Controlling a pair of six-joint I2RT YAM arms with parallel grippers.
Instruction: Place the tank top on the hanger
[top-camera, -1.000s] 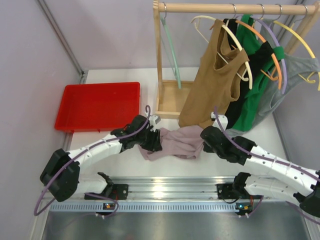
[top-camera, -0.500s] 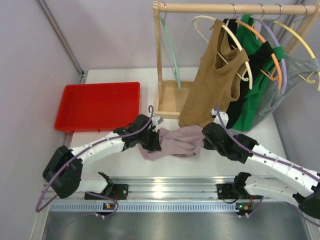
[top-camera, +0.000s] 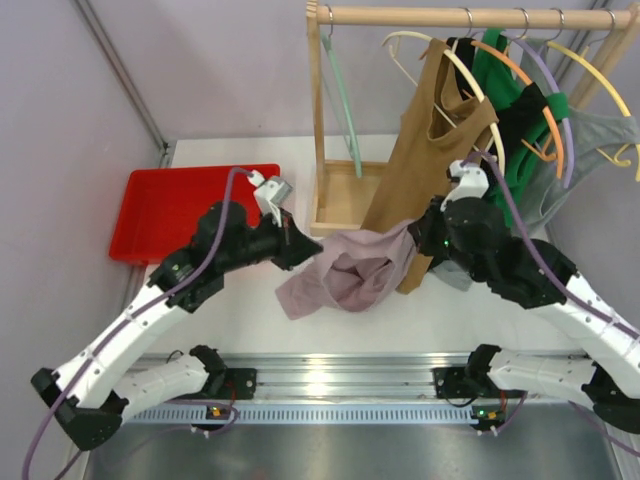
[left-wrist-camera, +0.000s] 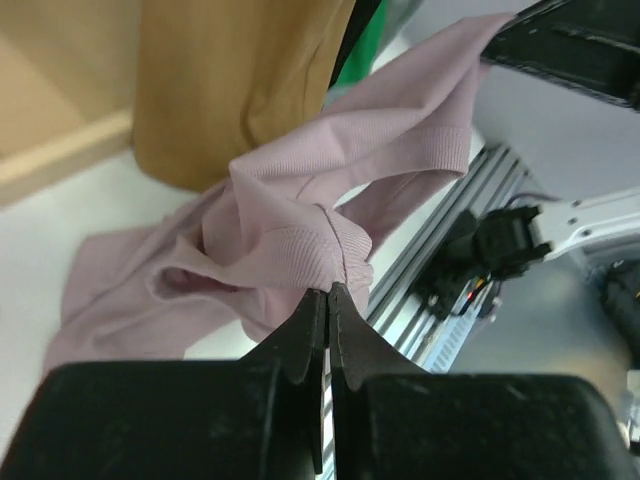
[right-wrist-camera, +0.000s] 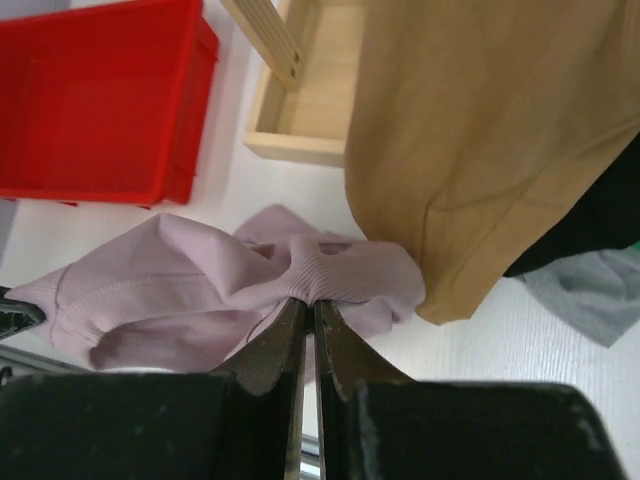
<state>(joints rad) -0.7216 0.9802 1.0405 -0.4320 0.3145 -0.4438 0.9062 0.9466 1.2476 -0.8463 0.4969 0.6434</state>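
Observation:
The pale mauve tank top (top-camera: 345, 278) hangs stretched between my two grippers above the table, its lower part sagging toward the surface. At its left edge my left gripper (top-camera: 306, 249) is shut on a fold of the fabric (left-wrist-camera: 300, 240), the tips (left-wrist-camera: 328, 292) pinched tight. My right gripper (top-camera: 418, 238) is shut on the ribbed right edge (right-wrist-camera: 345, 275), the jaws (right-wrist-camera: 308, 302) closed on the cloth. The mint-green hanger (top-camera: 343, 105) hangs from the wooden rail beside the rack's left post, behind and above the top.
A tan tank top (top-camera: 432, 165) on a cream hanger hangs right behind my right gripper. Green, black and grey garments (top-camera: 520, 150) hang further right. A red tray (top-camera: 185, 212) lies at the left. The rack's wooden base (top-camera: 345, 200) stands behind the top.
My left gripper closed on the top's left edge. Both arms then rose and moved back, lifting the top off the table and spreading it.

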